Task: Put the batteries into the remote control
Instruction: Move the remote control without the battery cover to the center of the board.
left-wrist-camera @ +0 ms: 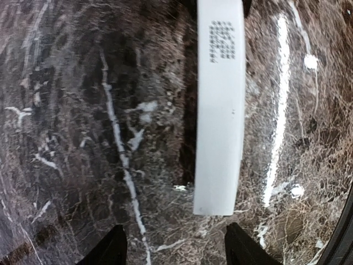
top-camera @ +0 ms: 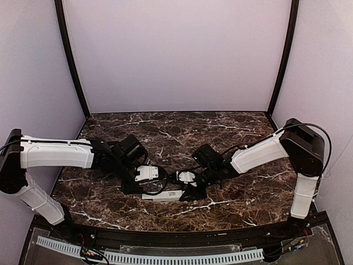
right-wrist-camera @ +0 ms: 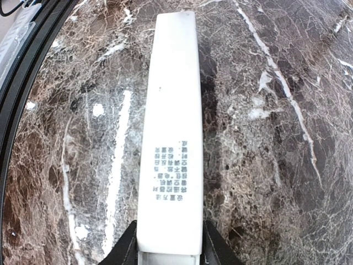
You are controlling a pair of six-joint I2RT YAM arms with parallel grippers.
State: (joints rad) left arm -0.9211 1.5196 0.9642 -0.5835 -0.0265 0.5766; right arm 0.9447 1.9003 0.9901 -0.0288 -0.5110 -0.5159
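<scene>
White remote control sat pinched in my right tool; my left tool was spread. I needed to hold it steady.

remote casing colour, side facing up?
The remote control is white, with a small block of dark print; clearest in the right wrist view.

Smooth plastic remote control, glossy marble table.

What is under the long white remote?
Below the remote is the dark marble table, showing on both sides of it. The remote's body hides the patch right beneath it, so anything there cannot be seen.
</scene>
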